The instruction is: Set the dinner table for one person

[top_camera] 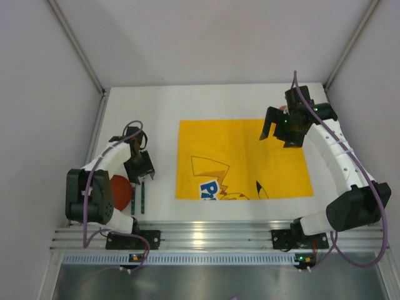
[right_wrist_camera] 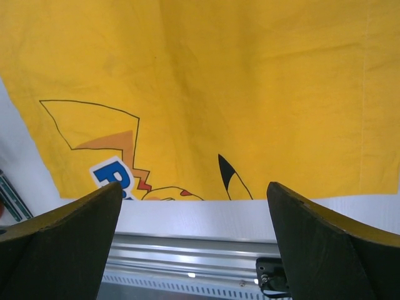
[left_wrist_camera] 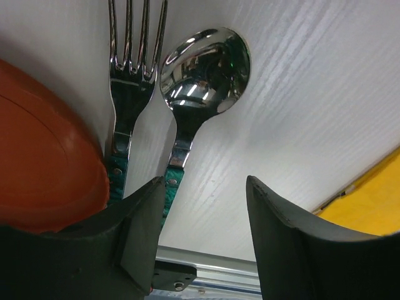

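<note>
The white bench point(top_camera: 156, 106) spans the whole work area and carries one yellow placemat point(top_camera: 250, 150) at its centre. The only readable writing is a blue "P" at the mat's near edge. To the left lie one fork point(left_wrist_camera: 128, 94), one spoon point(left_wrist_camera: 203, 62) and one red plate point(left_wrist_camera: 44, 169). The left gripper point(left_wrist_camera: 203, 184) stands apart by the spoon's handle. The right gripper point(right_wrist_camera: 194, 186) is spread wide over the placemat.

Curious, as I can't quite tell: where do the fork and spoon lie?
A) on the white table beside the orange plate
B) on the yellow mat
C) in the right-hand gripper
A: the fork and spoon lie side by side on the white table, next to the orange plate.
</note>
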Robot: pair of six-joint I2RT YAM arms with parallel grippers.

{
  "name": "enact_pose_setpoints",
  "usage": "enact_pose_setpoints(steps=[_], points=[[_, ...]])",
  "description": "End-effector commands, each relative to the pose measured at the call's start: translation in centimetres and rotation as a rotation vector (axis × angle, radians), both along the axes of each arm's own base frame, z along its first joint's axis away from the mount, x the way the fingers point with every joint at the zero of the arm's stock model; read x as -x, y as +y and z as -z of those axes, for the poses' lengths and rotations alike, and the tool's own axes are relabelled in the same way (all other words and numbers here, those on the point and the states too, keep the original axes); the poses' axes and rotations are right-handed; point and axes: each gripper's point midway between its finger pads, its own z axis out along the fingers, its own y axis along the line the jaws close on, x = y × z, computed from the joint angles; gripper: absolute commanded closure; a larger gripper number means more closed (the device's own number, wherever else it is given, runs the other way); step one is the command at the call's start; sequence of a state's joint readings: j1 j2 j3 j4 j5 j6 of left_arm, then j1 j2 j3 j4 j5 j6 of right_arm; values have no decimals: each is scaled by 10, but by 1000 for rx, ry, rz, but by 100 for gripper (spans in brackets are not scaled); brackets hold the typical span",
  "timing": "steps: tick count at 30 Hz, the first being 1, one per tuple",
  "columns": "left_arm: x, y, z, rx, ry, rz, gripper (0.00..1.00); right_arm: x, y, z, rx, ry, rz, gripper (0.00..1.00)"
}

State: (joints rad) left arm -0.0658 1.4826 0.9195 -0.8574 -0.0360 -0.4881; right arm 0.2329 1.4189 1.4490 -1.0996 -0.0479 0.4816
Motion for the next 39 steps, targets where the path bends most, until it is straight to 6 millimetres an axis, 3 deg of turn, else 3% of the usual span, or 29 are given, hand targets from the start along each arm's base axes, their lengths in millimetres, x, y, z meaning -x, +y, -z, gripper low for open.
enact_pose_setpoints(steps=[1,10,15,17,21,24,25,26,27,28,29,31,32,33,34,35,36,37,38,39], points=[[3,7,21,-30,59,-15,42,-6,5,-19,-13,-58,-21,0],[5,14,47,-25,129,-27,49,3,-5,-20,10,-60,-5,0],[-5,10,58,-3,130,1,73,7,-7,-16,11,-51,7,0],[-11,8,62,10,119,13,78,6,-7,-16,12,-49,11,0],[-23,1,65,52,90,22,100,0,-5,-17,9,-50,13,0],[-41,-1,57,60,60,44,100,-8,-2,-24,4,-66,4,0],[-46,-2,52,58,50,52,100,-13,-1,-33,-3,-91,1,0],[-65,-3,37,54,0,63,100,-16,4,-39,-24,-109,-23,0],[-68,-5,27,53,0,76,100,-19,9,-46,-45,-137,-47,0],[-89,-7,7,53,-64,83,100,-17,22,-58,-106,-171,-95,0],[-98,-13,-5,60,-91,99,100,-24,32,-70,-150,-240,-140,0],[-108,-26,-27,100,-122,110,100,-18,62,-78,-244,-287,-250,0],[-125,-38,-49,121,-181,126,100,-11,94,-98,-362,-353,-353,0],[-130,-47,-59,148,-193,117,100,-5,109,-100,-415,-360,-394,0],[-143,-66,-78,200,-238,142,100,5,123,-90,-469,-327,-433,0],[-148,-76,-87,224,-255,146,100,10,146,-95,-527,-348,-464,0],[-154,-86,-96,252,-273,139,100,13,156,-89,-549,-338,-471,0],[-164,-98,-111,274,-308,150,100,18,163,-71,-555,-300,-470,0],[-165,-118,-119,304,-318,186,100,19,176,-66,-575,-302,-462,0],[-167,-130,-126,323,-326,190,100,22,181,-49,-576,-271,-455,0]])
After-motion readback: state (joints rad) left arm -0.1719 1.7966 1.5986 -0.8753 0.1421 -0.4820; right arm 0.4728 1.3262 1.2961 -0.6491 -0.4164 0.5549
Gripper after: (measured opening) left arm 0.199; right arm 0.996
